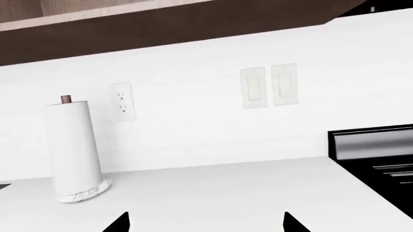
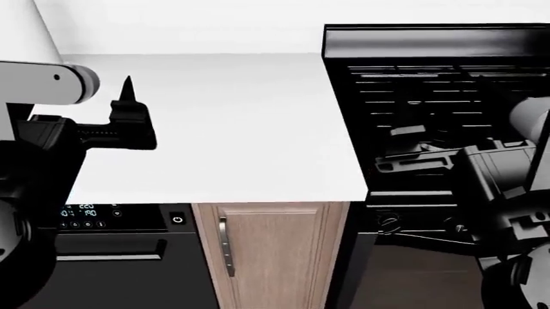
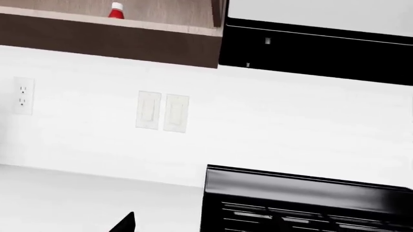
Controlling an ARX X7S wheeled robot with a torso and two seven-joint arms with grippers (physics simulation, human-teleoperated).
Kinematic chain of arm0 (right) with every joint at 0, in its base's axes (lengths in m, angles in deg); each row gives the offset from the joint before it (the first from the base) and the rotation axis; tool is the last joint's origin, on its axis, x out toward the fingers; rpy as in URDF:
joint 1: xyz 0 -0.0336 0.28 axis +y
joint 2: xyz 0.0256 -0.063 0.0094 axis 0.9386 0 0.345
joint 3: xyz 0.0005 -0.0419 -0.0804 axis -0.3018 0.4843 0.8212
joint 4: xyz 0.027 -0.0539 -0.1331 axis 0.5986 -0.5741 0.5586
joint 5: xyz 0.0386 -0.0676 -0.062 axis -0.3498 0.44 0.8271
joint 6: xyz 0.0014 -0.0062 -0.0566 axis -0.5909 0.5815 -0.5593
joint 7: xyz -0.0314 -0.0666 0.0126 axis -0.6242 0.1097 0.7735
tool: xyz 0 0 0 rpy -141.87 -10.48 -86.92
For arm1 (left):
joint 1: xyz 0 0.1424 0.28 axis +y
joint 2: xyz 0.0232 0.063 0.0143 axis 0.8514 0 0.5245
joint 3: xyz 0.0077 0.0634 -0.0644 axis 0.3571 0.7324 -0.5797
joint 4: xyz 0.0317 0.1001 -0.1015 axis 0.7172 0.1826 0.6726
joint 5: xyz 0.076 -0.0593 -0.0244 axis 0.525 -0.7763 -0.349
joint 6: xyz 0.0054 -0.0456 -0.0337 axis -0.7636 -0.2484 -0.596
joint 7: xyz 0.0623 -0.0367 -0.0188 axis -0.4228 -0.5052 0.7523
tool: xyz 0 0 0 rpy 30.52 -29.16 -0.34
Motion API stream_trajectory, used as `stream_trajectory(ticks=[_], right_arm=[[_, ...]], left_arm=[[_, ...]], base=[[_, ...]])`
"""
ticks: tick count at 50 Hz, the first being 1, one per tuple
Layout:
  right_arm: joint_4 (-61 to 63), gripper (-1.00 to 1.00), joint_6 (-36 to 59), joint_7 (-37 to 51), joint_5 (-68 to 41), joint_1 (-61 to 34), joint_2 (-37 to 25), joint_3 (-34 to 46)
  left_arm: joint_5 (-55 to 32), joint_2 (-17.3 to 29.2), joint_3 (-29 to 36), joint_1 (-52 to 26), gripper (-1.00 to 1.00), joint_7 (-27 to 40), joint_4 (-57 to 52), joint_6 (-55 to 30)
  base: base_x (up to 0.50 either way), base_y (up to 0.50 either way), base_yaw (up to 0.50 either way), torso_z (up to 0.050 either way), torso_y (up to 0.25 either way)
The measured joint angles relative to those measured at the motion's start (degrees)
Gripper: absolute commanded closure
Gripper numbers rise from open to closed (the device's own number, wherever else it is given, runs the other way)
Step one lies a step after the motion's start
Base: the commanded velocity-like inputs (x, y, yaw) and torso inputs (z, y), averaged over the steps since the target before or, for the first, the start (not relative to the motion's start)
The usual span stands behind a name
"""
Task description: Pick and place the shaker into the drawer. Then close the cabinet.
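Head view shows the cabinet (image 2: 270, 254) below the white countertop (image 2: 232, 129): brown wood-grain door, shut, w/ one vertical silver handle (image 2: 225, 246). Shaker is on the upper cabinet shelf, seen in the right wrist view; drawer is not visible in any view. Left of the cabinet sits a black dishwasher (image 2: 120, 257) w/ lit panel; right of it a black stove (image 2: 429, 116). Left gripper (image 2: 129, 119) hovers over the countertop, fingers spread, nothing between them. Right gripper (image 2: 421, 158) is over the stove; cannot tell its jaws. Left wrist view: paper towel roll (image 1: 74, 150) upright on the countertop near a wall outlet (image 1: 122, 101) and two switches (image 1: 269, 86).
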Motion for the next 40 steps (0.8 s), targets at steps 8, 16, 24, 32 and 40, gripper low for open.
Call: stream_trajectory(ticks=[8, 16, 24, 32, 40], right_arm=[[0.04, -1.00, 0.70, -0.06, -0.11, -0.85, -0.08, 0.33], [0.01, -1.00, 0.26, -0.48, 0.01, -0.92, -0.02, 0.11], [0.08, -1.00, 0.00, -0.94, 0.18, -1.04, 0.08, 0.08], [-1.49, -1.00, 2.27, -0.14, -3.89, -3.94, -0.26, 0.38], [-7.42, -1.00, 8.20, 0.57, -13.21, -13.20, -0.25, 1.50]], left_arm=[[-0.25, 0.31, -0.32, -0.25, -1.00, 0.08, 0.05, -0.08], [-0.56, 0.35, -0.50, -0.41, -1.00, 0.22, 0.02, -0.18], [-0.72, 0.36, -0.61, -0.40, -1.00, 0.27, -0.04, -0.21], [-0.79, -0.89, 0.28, -3.67, -1.00, -1.45, 2.22, -3.62], [-0.48, -5.21, 2.19, -13.17, -1.00, -7.09, 10.94, -11.26]], base=[[0.18, 0.00, 0.00, 0.000, 0.000], [0.50, -0.01, 0.00, 0.000, 0.000], [0.50, -0.01, 0.00, 0.000, 0.001], [0.21, 0.00, 0.00, 0.000, 0.003], [0.00, 0.00, 0.00, 0.000, 0.000]])
